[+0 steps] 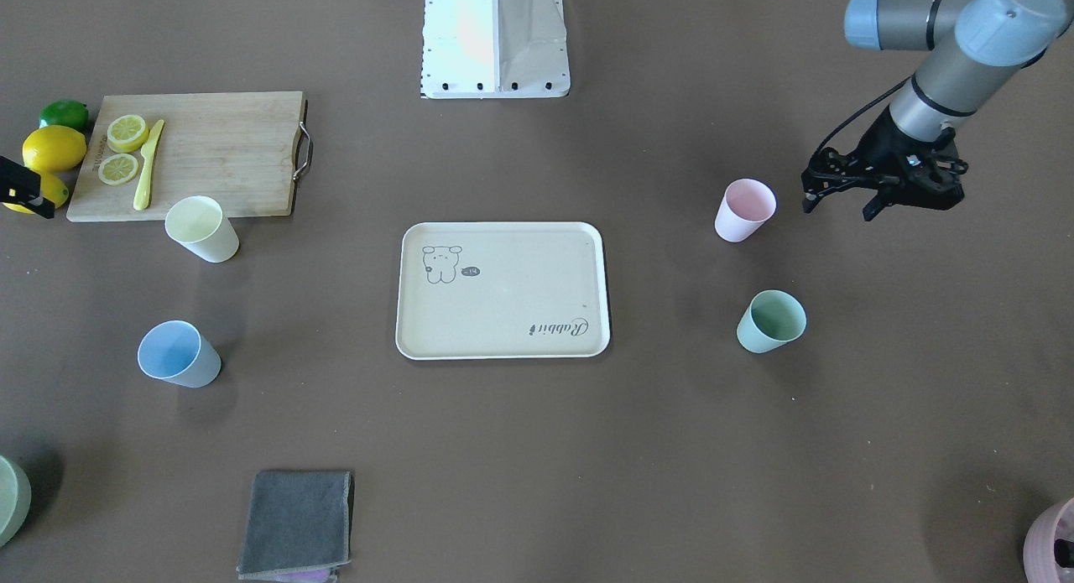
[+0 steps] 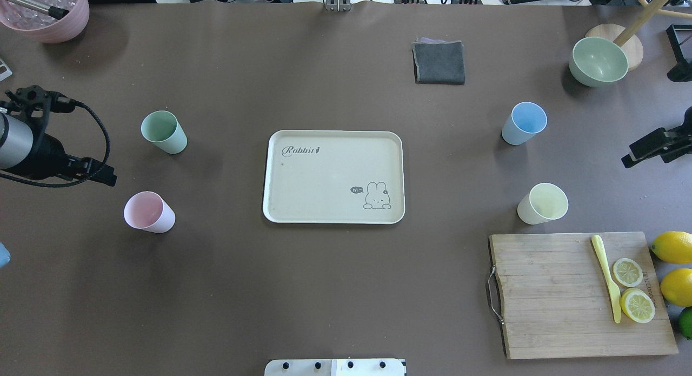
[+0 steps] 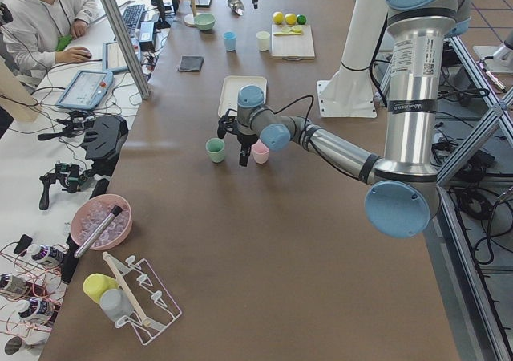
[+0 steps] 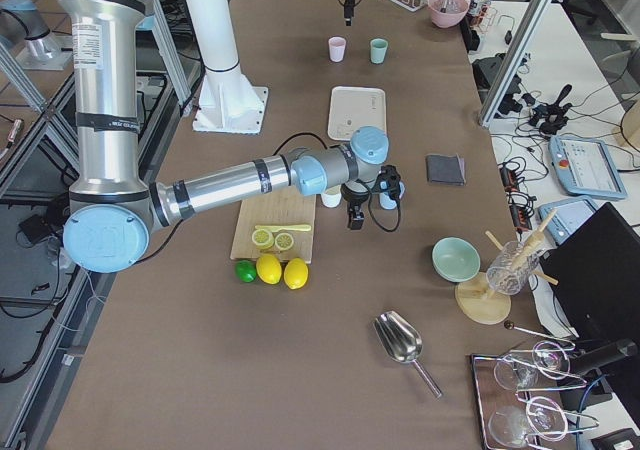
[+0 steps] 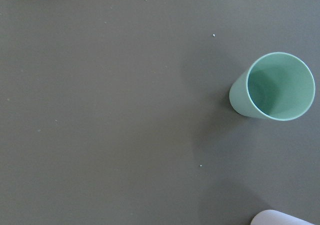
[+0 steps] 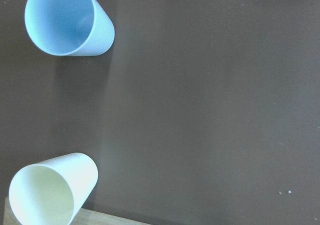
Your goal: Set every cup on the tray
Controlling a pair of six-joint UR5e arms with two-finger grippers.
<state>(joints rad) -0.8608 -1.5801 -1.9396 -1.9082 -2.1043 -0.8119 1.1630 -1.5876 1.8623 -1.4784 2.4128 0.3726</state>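
Four cups stand upright and mouth-up on the table, none of them on the tray (image 1: 503, 302) yet; it lies empty in the middle. They fall into two pairs. The pink cup (image 1: 744, 210) and the mint cup (image 1: 772, 320) are on the robot's left of the tray. The blue cup (image 1: 178, 354) and the yellow cup (image 1: 201, 228) are on its right, the yellow one just off the cutting board (image 1: 210, 155).

The left gripper (image 1: 839, 204) hangs above the table on the outer side of its pair, so both cups lie between it and the tray. Its fingers stand apart with nothing between them. In the front view the pink cup is near it, just inward. In the overhead view the gripper sits roughly level with the gap between pink and mint. Its wrist camera shows the mint cup off to one side and only a sliver of the pink rim at the bottom edge, so neither cup is under the fingers. A sideways shift toward the tray looks necessary before any descent, and the pink cup seems slightly the nearer pick.

The right gripper (image 2: 649, 147) shows only as a dark piece cut by the frame edge in the front view, but its fingers stand apart. It too sits outboard of its pair, blue and yellow.

Each cup's long axis is vertical, which suits a grasp from above.
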